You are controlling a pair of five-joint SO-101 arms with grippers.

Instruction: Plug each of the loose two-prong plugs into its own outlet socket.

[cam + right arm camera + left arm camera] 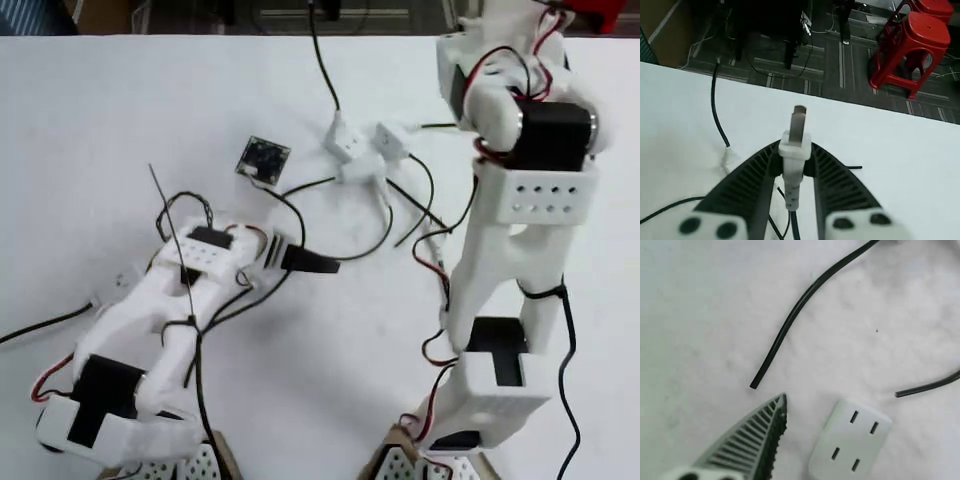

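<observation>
The right hand point(795, 150) is clenched on a white two-prong plug point(791, 175), whose long axis runs in line with the hand, prongs pointing away from the wrist (cord trailing back). Whether the left hand point(305, 258) is clenched I cannot tell; beyond it a white outlet socket point(850, 442) lies on the desk point(700, 315), slotted face showing

Nothing legible shows on any surface; the white outlet block point(850, 445) has a plain face with slots and no lettering that can be made out; the white plug point(794, 150) shows no readable marking; the small dark board point(264, 158) on the table is too small to tell whether it carries print.
</observation>
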